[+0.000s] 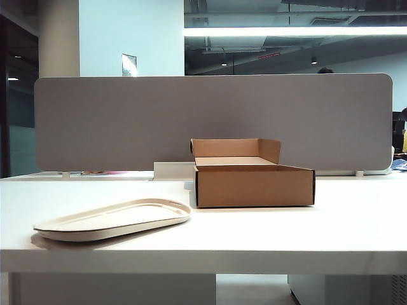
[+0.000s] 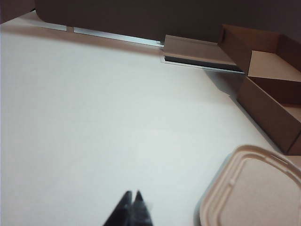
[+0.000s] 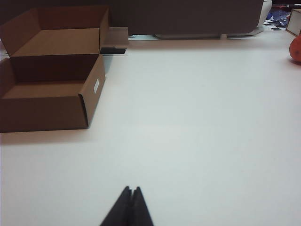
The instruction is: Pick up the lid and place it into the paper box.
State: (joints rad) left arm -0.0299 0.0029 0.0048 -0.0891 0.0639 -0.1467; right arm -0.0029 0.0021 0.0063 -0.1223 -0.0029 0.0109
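Note:
The cream-beige oval lid (image 1: pixel 114 218) lies flat on the white table at the front left; the left wrist view catches one end of the lid (image 2: pixel 254 193). The brown paper box (image 1: pixel 253 184) stands behind and right of it, open, with its rear flap upright; the box (image 2: pixel 270 101) also shows from the left wrist, and the box (image 3: pixel 49 89) from the right wrist. My left gripper (image 2: pixel 133 193) is shut and empty, held above bare table beside the lid. My right gripper (image 3: pixel 131 189) is shut and empty, well short of the box. Neither arm appears in the exterior view.
A grey partition (image 1: pixel 213 121) runs along the table's far edge. A low white cable cover (image 1: pixel 173 169) sits behind the box. An orange-red object (image 3: pixel 296 47) is at the far edge of the right wrist view.

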